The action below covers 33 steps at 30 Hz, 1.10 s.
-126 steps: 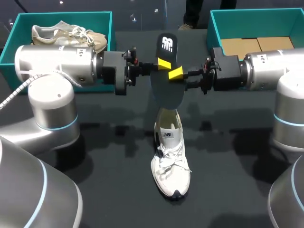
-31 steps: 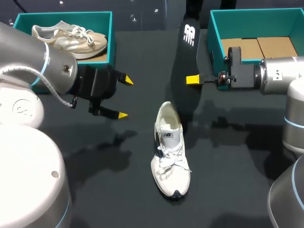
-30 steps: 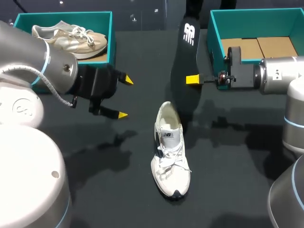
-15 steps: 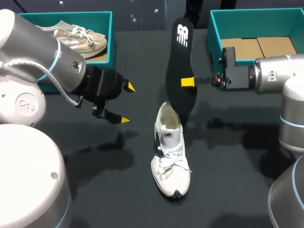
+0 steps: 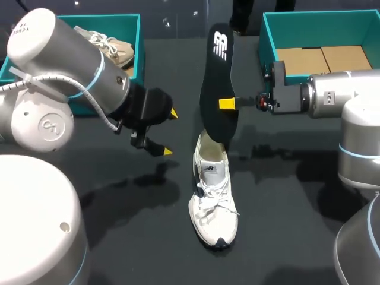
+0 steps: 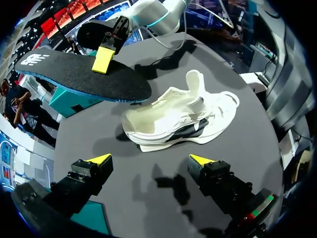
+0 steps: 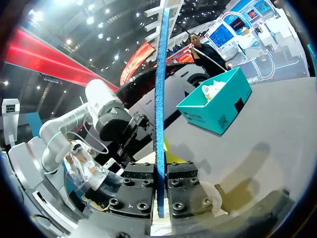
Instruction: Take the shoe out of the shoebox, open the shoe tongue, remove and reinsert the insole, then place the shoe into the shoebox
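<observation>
Insole [image 5: 217,83]: pinched at about mid-length by the right gripper [image 5: 225,104], one yellow tip on the face toward the camera, the other finger hidden behind it in the head view. In the right wrist view the insole [image 7: 160,99] runs edge-on, with the right gripper [image 7: 161,191] clamped on both faces. It is black with a blue edge and hangs in the air, nearly upright, logo end up. Its lower end is right over the shoe's heel opening; contact cannot be judged.

Shoe [image 5: 214,196]: white, standing on its sole mid-table [image 5: 285,196], toe toward the robot. In the left wrist view the shoe [image 6: 183,119] has its tongue pulled up and the insole [image 6: 79,74] tip over its heel.

Left gripper [image 5: 171,132]: fingers spread wide and holding nothing, above the table beside the shoe's heel on the left. From its own wrist, the left gripper [image 6: 149,159] points at the side of the shoe.

Right shoebox [image 5: 267,35]: teal, at the far right, with cardboard [image 5: 309,58] inside. Left shoebox [image 5: 133,41]: teal, at the far left, holding a second shoe [image 5: 113,50].
</observation>
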Tool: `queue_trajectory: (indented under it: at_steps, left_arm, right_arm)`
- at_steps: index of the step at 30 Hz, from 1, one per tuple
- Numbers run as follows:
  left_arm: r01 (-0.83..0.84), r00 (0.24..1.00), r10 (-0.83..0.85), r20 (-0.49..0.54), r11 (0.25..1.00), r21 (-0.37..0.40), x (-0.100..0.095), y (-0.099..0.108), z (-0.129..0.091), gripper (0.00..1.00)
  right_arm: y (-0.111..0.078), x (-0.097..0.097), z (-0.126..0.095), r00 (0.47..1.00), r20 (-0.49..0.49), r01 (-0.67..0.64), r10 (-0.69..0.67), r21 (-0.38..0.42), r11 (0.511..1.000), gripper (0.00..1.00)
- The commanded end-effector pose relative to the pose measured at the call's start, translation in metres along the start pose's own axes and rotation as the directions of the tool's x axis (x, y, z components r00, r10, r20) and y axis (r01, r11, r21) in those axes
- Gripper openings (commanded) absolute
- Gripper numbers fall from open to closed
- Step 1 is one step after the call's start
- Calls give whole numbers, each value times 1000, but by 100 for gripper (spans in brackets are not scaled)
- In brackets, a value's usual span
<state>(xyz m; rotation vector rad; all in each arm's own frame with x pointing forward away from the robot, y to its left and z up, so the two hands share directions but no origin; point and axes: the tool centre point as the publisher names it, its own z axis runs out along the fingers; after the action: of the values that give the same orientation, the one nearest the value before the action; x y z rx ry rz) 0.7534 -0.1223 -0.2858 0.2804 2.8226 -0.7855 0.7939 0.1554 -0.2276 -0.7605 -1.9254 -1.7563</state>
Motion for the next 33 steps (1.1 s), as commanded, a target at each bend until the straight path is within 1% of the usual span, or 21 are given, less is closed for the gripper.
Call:
queue_trajectory:
  at_steps: [1, 5, 13, 19, 26, 33]
  left_arm:
    - [13, 1000, -13, -7, 1000, -5, -1, 0, 4, 100]
    - [51, 998, -52, -19, 998, -40, -2, 0, 25, 100]
    - [63, 997, -67, -49, 995, -77, 0, 4, 49, 100]
    - [75, 994, -80, -79, 995, -65, 3, 9, 58, 100]
    - [56, 993, -62, -98, 996, -62, 8, 10, 68, 100]
    - [48, 993, -55, -107, 997, -63, 12, 11, 72, 100]
  right_arm:
    - [0, 0, 1, 1000, 3, 0, 0, 2, 1000, 0]
    - [-3, -4, 7, 1000, -16, 1, -1, 7, 1000, 0]
    - [-10, -10, 14, 999, -34, 5, -5, 7, 1000, 0]
    - [-16, -13, 17, 999, -51, 8, -8, -5, 1000, 0]
    - [-16, -13, 20, 998, -64, 11, -12, -10, 1000, 0]
    - [-22, -16, 23, 997, -78, 8, -10, -29, 1000, 0]
